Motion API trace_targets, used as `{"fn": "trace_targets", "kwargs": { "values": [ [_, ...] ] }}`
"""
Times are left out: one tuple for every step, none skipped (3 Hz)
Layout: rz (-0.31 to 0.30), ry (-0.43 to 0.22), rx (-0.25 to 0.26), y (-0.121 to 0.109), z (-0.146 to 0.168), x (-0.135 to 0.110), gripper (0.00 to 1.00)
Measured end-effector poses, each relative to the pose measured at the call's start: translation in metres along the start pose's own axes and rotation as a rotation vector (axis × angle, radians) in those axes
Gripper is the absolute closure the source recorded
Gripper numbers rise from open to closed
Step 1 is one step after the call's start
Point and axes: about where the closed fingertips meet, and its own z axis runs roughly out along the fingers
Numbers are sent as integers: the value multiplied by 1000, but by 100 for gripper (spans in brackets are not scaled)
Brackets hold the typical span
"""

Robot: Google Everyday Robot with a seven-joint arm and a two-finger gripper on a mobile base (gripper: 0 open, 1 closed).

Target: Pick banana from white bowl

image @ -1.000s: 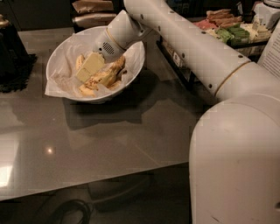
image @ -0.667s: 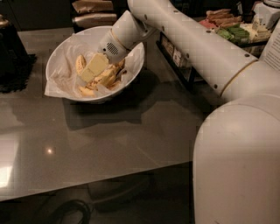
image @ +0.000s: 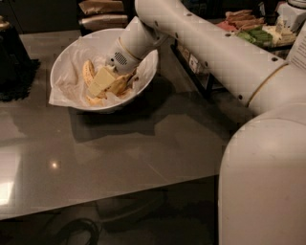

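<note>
The white bowl (image: 64, 50), lined with crumpled white paper, stands at the back left of the grey table. Several bananas lie in it; one yellow banana (image: 88, 72) curves along the left of the pile, and others (image: 120, 85) are browner. My white arm reaches in from the right and its gripper (image: 103, 82) is down inside the bowl, resting on the pile just right of the yellow banana. The gripper's pale body hides part of the fruit beneath it.
A black object (image: 14, 57) stands at the table's left edge. Packets (image: 100, 7) lie behind the bowl. A counter with food items (image: 258, 28) is at the back right. My white base (image: 267, 182) fills the lower right. A dark cable (image: 76, 232) lies on the floor below the table's front edge.
The gripper has sunk a little lower into the bowl onto the bananas, and the arm has shifted slightly. The bowl has stayed in place.
</note>
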Motion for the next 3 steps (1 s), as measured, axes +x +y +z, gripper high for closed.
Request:
{"fn": "trace_targets", "kwargs": {
  "values": [
    [7,17,31,7,3,-1,52],
    [25,42,73,10,3,1,54],
    [47,54,110,11,-1,5,66]
  ]
}}
